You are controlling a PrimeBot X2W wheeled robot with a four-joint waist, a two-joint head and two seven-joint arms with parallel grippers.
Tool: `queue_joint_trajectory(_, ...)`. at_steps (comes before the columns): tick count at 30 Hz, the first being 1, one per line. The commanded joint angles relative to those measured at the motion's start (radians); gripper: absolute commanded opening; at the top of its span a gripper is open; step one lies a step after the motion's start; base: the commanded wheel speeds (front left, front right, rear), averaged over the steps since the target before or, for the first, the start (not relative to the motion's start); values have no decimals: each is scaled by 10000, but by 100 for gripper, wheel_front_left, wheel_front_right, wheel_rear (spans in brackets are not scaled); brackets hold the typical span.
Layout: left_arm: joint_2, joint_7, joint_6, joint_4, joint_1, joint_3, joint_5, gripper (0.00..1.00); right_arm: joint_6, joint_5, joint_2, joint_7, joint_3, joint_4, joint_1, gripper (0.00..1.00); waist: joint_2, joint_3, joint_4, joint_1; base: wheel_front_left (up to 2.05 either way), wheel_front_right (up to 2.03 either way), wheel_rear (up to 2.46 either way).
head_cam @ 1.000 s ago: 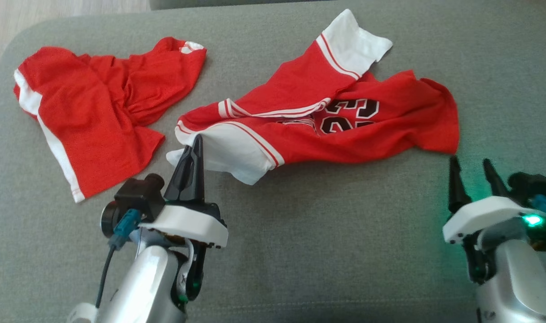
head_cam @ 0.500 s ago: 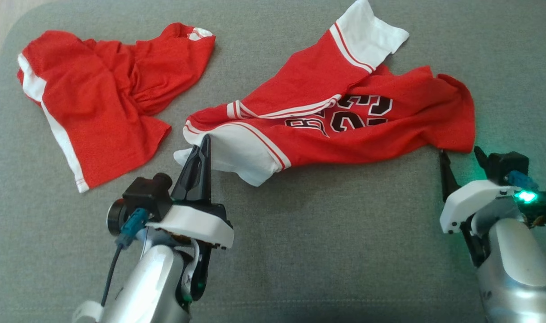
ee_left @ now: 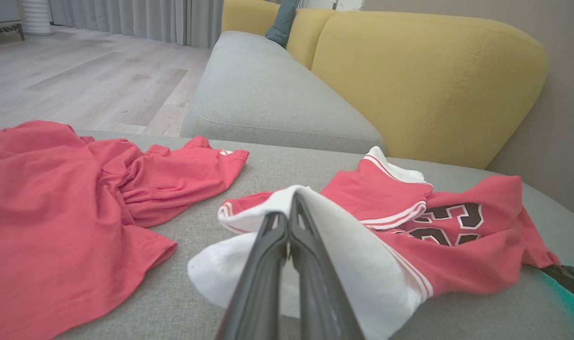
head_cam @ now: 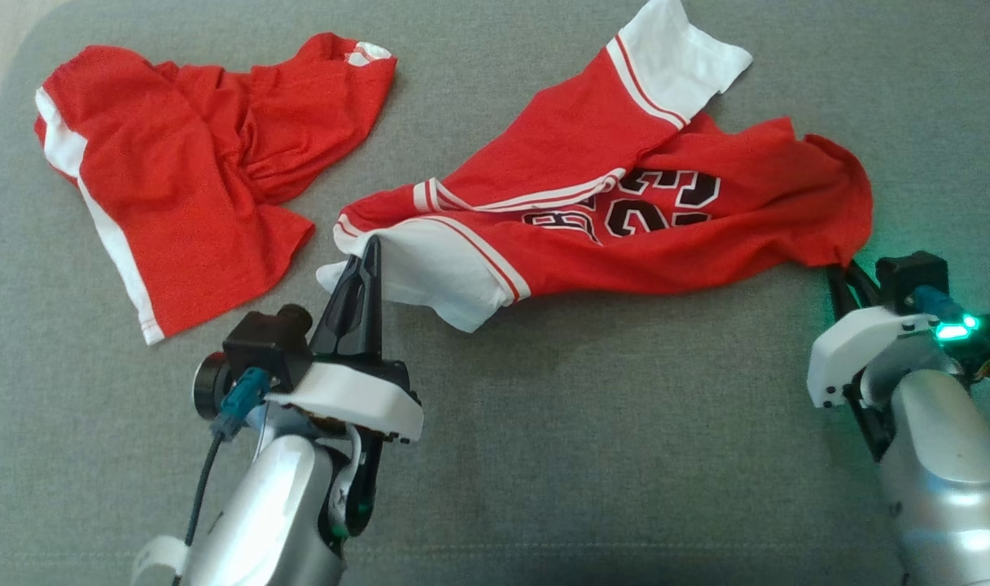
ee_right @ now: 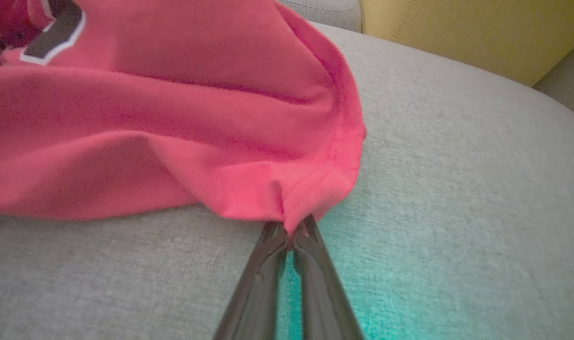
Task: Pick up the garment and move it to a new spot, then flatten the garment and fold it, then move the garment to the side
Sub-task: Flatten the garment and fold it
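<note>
A red jersey point(head_cam: 625, 220) with white sleeve ends and a black number lies rumpled across the grey cushion point(head_cam: 593, 423); it also appears as the jersey point(ee_left: 409, 222) in the left wrist view and the jersey point(ee_right: 173, 118) in the right wrist view. My left gripper point(head_cam: 370, 248) is shut on the jersey's white sleeve end, with the white cloth draped over its fingertips point(ee_left: 289, 215). My right gripper point(head_cam: 841, 273) is shut on the red hem corner at the jersey's right end, pinching a small fold point(ee_right: 289, 224).
A second red garment point(head_cam: 186, 179) with white side stripes lies crumpled at the far left of the cushion. Behind stand a yellow sofa back point(ee_left: 433, 80) and another grey seat point(ee_left: 268, 89). Wooden floor point(ee_left: 79, 80) lies beyond the cushion's left edge.
My right gripper went forward from open and apart to the jersey's right hem and shut on it. The left gripper stayed shut on the white sleeve. The camera shifted a little.
</note>
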State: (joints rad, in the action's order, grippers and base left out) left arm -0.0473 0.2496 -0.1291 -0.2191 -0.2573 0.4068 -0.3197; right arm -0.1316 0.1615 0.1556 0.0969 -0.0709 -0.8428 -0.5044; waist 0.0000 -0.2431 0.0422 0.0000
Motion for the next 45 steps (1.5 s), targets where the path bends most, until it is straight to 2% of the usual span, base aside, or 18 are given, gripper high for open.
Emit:
queue_joint_trajectory(1, -30, 122, -28, 306, -405, -311, 29, 0, 9, 40, 227, 127, 265, 202, -290, 0, 0, 35, -14, 0, 0, 0, 0)
queue_joint_trajectory(5, -30, 122, 35, 282, -448, -396, 216, 0, 9, -278, 686, 22, 992, 81, -655, 0, 0, 245, -122, 0, 0, 0, 0)
queue_joint_trajectory(9, -30, 122, 257, 209, -603, -621, 522, 0, 9, -1313, 1346, -535, 2568, 122, -1080, 0, 0, 569, -291, 0, 0, 0, 0)
queue_joint_trajectory(13, -120, 122, 647, 183, -1047, -878, 710, 0, 9, -3668, 2153, -1812, 4875, 917, -1407, 0, 0, 1013, -450, 0, 0, 0, 0)
queue_joint_trajectory(16, -313, 122, 944, 155, -1604, -1044, 798, 0, 9, -5762, 3386, -3098, 6559, 2348, -1717, 0, 0, 1368, -560, 0, 0, 0, 0)
queue_joint_trajectory(20, -543, 100, 1267, -3, -2473, -1321, 626, 0, 9, -8394, 4984, -4758, 7684, 4154, -2224, 0, 0, 1867, -659, 0, 0, 0, 0)
queue_joint_trajectory(23, -731, -128, 1435, -173, -3073, -1560, 386, 0, 9, -9940, 5705, -5687, 7928, 4971, -2583, 0, 0, 2207, -748, 0, 0, 0, 0)
queue_joint_trajectory(26, -885, -529, 1574, -325, -3481, -1745, 110, 0, 9, -10933, 6129, -6292, 8073, 5439, -2885, 0, 0, 2497, -841, 0, 0, 0, 0)
queue_joint_trajectory(35, -1037, -2216, 1845, -347, -4116, -2187, -1046, 0, 9, -12825, 6200, -6864, 7552, 5590, -3362, 0, 0, 3095, -977, 0, 0, 0, 0)
queue_joint_trajectory(41, -1323, -3627, 1708, -38, -4089, -2335, -1518, 0, 9, -13634, 5996, -7087, 6913, 5346, -3525, 0, 0, 3469, -1020, 0, 0, 0, 0)
queue_joint_trajectory(45, -1454, -4076, 1617, 319, -3843, -2421, -1722, 0, 9, -13791, 5932, -7173, 6580, 5167, -3532, 0, 0, 3544, -1025, 0, 0, 0, 0)
